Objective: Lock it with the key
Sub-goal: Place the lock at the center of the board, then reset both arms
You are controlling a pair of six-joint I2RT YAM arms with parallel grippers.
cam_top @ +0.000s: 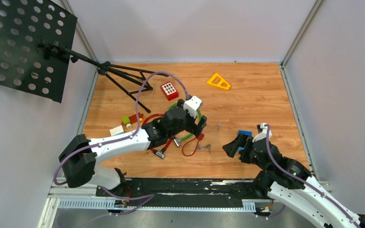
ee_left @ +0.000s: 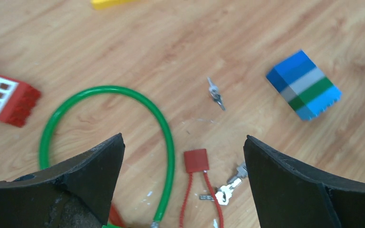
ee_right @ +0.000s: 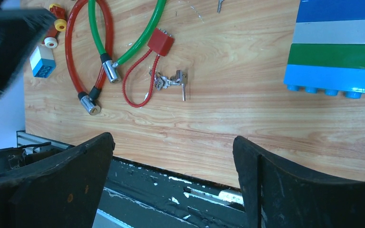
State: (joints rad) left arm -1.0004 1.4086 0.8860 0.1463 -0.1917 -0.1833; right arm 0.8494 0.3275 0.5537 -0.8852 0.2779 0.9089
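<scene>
Left gripper [ee_left: 183, 142] is hovering, jaws spread, over the red lock [ee_left: 196, 160]; right gripper [ee_right: 173, 142] is gaping too. With a key bunch [ee_left: 225, 187] beside the lock and a lone key [ee_left: 215, 93] beyond it, a wrong pick is looking likely.

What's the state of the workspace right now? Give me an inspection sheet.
Surface: wooden tabletop, white flecks near the locks.
Job's things: green cable lock, red cable lock, small red padlock, key bunch beside it, single key apart.
Clutter: striped block, red window brick, yellow piece.
Tools: left tool open, empty; right tool open, empty.
Cables: purple cable along the left arm.
Surroundings: black perforated stand, grey walls.
</scene>
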